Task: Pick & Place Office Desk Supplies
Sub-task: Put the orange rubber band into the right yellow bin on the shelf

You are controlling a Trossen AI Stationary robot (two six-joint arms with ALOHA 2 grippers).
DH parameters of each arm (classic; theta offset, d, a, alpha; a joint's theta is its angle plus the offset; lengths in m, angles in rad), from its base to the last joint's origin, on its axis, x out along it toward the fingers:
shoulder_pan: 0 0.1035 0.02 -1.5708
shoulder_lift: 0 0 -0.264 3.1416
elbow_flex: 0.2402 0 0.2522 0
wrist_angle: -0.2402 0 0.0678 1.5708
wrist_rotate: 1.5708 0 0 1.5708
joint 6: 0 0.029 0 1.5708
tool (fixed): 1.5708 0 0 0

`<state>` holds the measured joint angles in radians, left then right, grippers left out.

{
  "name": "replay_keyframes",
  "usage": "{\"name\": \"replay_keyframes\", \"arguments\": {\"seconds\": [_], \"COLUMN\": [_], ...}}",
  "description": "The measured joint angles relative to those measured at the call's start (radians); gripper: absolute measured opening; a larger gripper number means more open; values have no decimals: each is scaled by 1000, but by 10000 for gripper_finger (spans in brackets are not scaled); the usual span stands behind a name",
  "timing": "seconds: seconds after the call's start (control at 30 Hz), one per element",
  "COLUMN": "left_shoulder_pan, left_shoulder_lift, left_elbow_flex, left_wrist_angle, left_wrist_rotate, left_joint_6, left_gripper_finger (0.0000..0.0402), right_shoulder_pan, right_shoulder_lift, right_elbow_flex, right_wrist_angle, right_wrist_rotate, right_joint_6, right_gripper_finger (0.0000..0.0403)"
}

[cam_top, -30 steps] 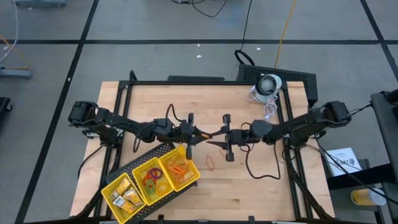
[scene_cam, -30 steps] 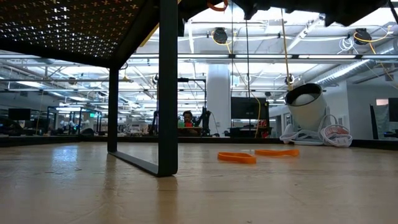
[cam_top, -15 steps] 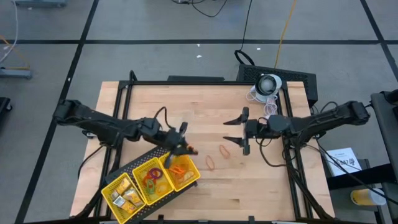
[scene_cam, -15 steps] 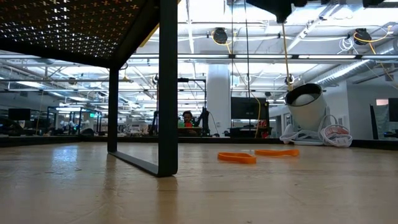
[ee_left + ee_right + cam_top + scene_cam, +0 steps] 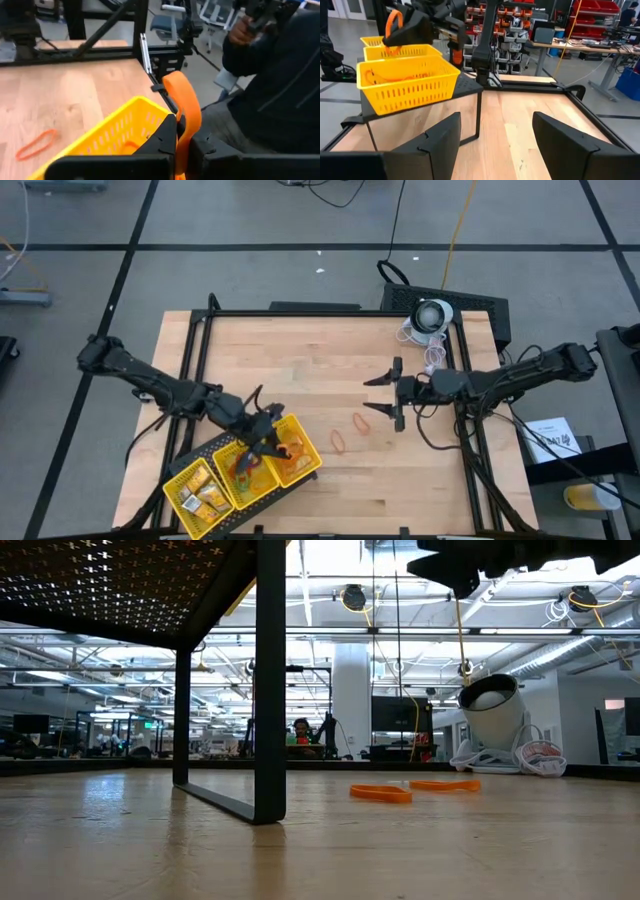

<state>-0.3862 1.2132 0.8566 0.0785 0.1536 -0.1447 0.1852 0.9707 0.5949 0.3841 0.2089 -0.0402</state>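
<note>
The yellow tray (image 5: pixel 243 473) sits at the near-left part of the desk (image 5: pixel 330 360), and most of the supplies already lie in it: gold blocks (image 5: pixel 198 494) in one end compartment, coloured rings (image 5: pixel 244 464) in the middle one, and orange bands (image 5: pixel 290 451) in the other end compartment.

The left hand (image 5: pixel 270 442) hangs over the tray at the boundary of the middle and band compartments. It is clenched on an orange rubber band (image 5: pixel 183 107), which stands up in a loop between its fingers in the left wrist view. That band looks ready to be dropped in, but it is not yet released.

Two more loose bands (image 5: pixel 350 431) lie flat on the bare wood, just right of the tray and close to each other; the low view shows them (image 5: pixel 415 789) untouched. These are what remains to be collected.

The right hand (image 5: pixel 388 394) hovers above the desk near those two bands, fingers spread wide and holding nothing.

By this reckoning the job is well advanced: one band in hand, two left on the desk.
</note>
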Motion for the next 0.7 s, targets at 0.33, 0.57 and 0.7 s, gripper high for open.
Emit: {"name": "replay_keyframes", "arguments": {"seconds": [0.33, 0.57, 0.7], "left_shoulder_pan": [21, 16, 19], "left_shoulder_lift": [0, 0, -18], "left_elbow_flex": [0, 0, 0], "left_wrist_angle": [-24, -37, -74], "left_wrist_rotate": [-83, -18, -19], "left_joint_6": [-149, -146, -147], "left_gripper_finger": [135, 235, 267], "right_shoulder_pan": [0, 0, 0], "right_shoulder_lift": [0, 0, 4], "right_elbow_flex": [-5, -5, -5], "right_wrist_angle": [0, 0, 1], "right_wrist_rotate": [0, 0, 0], "right_joint_6": [-1, 2, 2], "right_gripper_finger": [233, 233, 233]}}
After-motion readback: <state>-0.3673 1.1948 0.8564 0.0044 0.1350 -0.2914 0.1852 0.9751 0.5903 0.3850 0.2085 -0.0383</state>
